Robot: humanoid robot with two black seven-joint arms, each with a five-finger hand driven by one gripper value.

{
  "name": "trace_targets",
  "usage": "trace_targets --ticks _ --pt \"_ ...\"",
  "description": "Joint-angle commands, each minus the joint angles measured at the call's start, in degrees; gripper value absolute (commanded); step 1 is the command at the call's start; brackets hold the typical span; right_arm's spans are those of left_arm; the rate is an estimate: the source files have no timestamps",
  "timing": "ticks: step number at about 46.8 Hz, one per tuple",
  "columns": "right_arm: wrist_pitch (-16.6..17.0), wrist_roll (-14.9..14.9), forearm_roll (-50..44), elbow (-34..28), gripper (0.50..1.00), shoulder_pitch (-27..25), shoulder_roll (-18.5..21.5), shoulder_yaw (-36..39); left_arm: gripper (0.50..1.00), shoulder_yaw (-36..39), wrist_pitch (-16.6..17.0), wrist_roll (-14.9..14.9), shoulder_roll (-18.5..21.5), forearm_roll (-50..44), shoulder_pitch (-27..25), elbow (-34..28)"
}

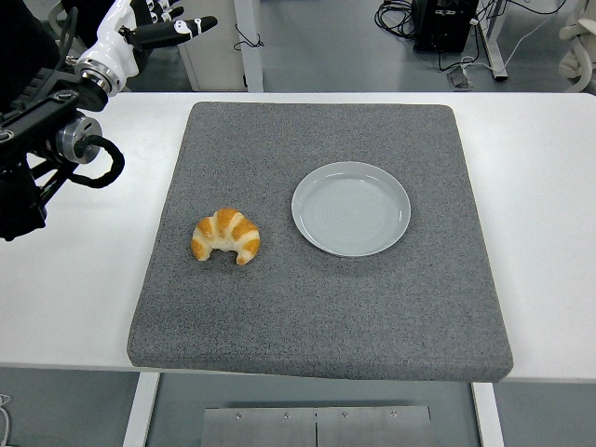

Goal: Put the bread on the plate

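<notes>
A golden croissant (225, 237) lies on the grey mat (317, 307), left of centre. A pale grey-blue plate (351, 208) sits empty on the mat to the croissant's right, a short gap apart. My left hand (158, 28) is raised at the top left corner, beyond the table's far edge, well away from the croissant; its fingers are stretched out and hold nothing. My right arm does not show.
The grey mat covers most of the white table (540, 186). My left arm's black links and a cable loop (88, 158) hang over the table's left side. Cables and furniture legs stand on the floor beyond the table.
</notes>
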Motion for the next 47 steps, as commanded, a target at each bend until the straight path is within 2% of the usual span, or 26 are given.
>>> trace_targets --ticks 1,12,26,47 --pt "0.0 0.0 0.0 0.0 1.000 0.0 0.0 0.0 0.963 0.7 0.0 0.1 0.6 4.4 -0.5 -0.1" --pt "0.0 0.0 0.0 0.0 1.000 0.0 0.0 0.0 0.963 1.2 -0.1 0.4 3.6 10.2 -0.5 -3.9" --pt "0.0 0.0 0.0 0.0 1.000 0.0 0.0 0.0 0.963 6.2 0.0 1.9 8.9 14.3 -3.8 -15.0" --pt "0.0 0.0 0.0 0.0 1.000 0.0 0.0 0.0 0.963 7.9 0.0 2.5 12.1 21.5 -3.4 -24.0"
